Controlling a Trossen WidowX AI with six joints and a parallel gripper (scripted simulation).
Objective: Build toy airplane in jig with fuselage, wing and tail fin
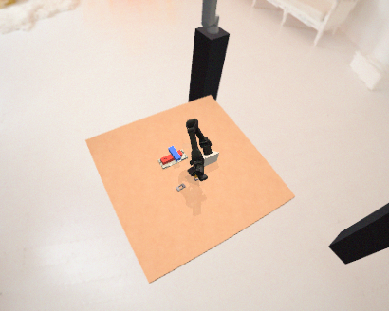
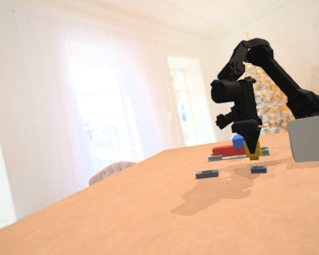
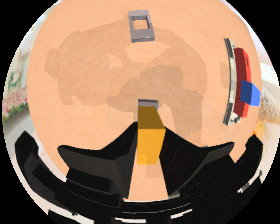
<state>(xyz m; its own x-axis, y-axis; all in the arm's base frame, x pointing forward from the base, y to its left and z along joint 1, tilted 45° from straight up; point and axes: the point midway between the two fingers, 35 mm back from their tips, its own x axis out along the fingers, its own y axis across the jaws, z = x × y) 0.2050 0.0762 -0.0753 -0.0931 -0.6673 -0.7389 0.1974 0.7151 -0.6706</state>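
Blue wing (image 1: 175,154) across red fuselage (image 1: 166,159), black arm (image 1: 194,144) beside

Pale room, strong daylight. Exterior view: two bright windows (image 2: 103,105) (image 2: 180,97), sheer curtain (image 2: 50,97) by the larger; tufted pink-beige seat back (image 2: 113,171) past the table edge; blurred gold-lit shape (image 2: 270,101) behind, probably a decorated tree. Top view: whitish floor (image 1: 62,209), white bench (image 1: 318,19) near a corner
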